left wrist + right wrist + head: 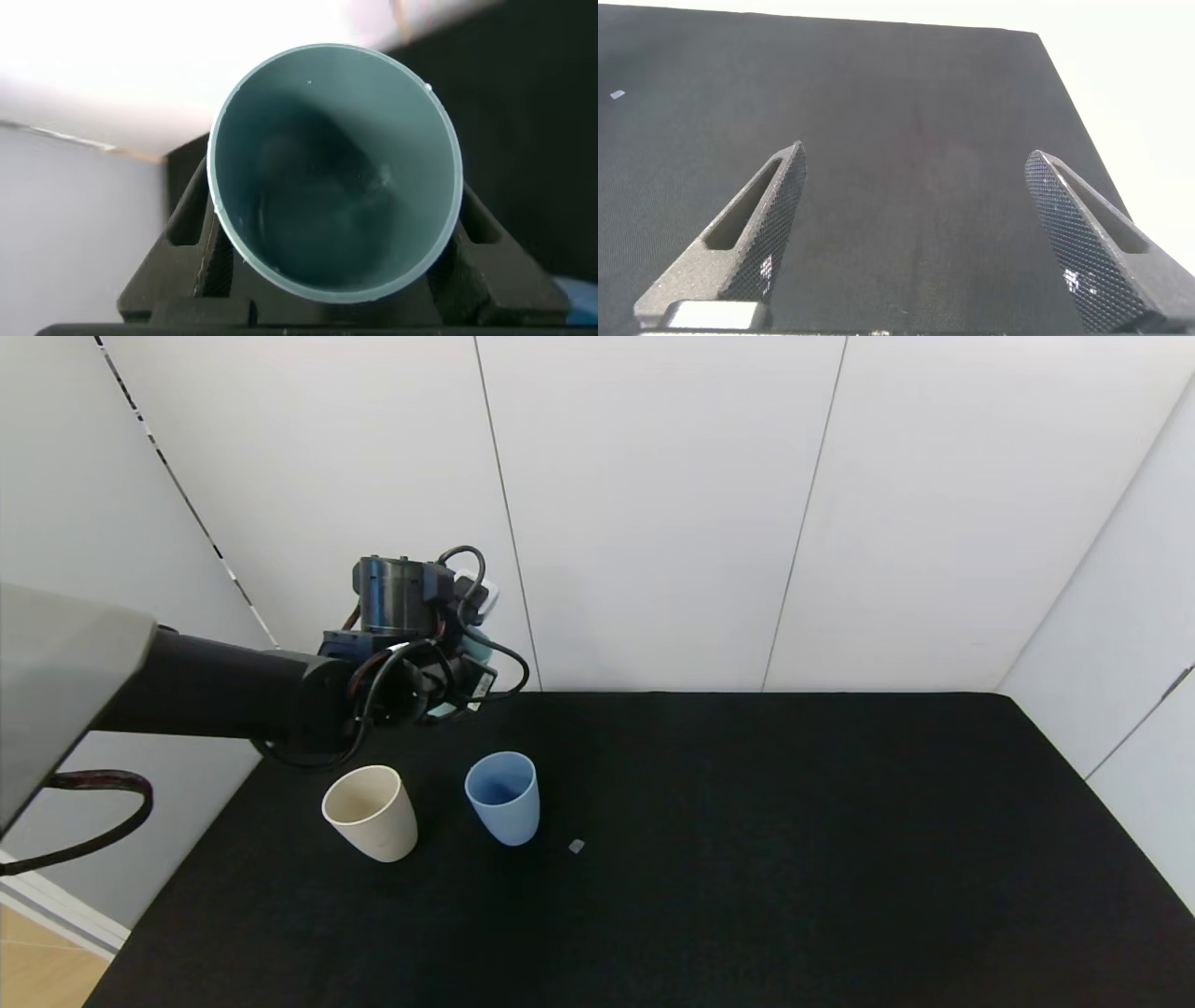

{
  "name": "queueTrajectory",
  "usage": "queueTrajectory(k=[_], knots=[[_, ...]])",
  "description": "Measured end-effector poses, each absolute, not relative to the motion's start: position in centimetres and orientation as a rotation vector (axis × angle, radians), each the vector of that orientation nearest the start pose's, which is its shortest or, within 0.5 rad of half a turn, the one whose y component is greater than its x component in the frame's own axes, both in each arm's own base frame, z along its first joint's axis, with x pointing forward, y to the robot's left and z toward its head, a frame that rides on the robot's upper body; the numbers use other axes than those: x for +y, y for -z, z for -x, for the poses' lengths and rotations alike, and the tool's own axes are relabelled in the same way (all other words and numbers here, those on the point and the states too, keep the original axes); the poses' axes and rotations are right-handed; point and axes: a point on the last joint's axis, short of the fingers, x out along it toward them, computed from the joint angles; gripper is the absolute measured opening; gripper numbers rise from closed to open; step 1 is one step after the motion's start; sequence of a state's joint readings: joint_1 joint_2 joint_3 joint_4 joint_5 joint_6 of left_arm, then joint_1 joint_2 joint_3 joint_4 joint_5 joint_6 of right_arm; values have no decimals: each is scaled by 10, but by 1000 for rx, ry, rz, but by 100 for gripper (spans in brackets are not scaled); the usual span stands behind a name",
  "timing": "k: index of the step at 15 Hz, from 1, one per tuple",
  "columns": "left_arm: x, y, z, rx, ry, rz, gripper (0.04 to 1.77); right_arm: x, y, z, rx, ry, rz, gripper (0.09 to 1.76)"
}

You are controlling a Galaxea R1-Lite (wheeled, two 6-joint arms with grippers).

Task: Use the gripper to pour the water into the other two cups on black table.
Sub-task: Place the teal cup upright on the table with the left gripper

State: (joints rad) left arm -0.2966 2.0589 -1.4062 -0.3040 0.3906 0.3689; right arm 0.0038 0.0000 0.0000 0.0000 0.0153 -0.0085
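Above the back left part of the black surface, the left gripper hung with its jaws clenched on a teal-green cup. From the head camera that cup was mostly hidden behind the wrist and cables. Seen from the left wrist, its round mouth faced the camera, so its long axis ran roughly along the gripper, and the jaws pressed its wall from opposite sides below the rim. A faint clear sheen of water lay inside; the amount could not be judged.

On the surface stood the cream cup and the blue cup, near each other but not touching, mouths up and apparently upright. The blue one stood just nearer than the gripper, the cream one to its left. A small pale speck lay beside the blue cup.

The right gripper hovered over bare surface, jaws spread and holding nothing.

Assessment: the cups looked light, stiff and smooth-walled, hence liable to slip or tip. A side grip at mid-wall appeared soundest.
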Motion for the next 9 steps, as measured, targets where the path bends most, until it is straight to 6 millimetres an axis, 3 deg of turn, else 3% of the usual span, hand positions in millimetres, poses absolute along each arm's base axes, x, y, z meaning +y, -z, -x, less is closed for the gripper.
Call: queueTrajectory(k=[4, 9], knots=[[-120, -171, -437, 315, -23, -335, 114, 0, -75, 23, 0, -20, 9, 171], [-107, -149, -461, 321, -29, -208, 114, 0, -75, 23, 0, -20, 9, 171]])
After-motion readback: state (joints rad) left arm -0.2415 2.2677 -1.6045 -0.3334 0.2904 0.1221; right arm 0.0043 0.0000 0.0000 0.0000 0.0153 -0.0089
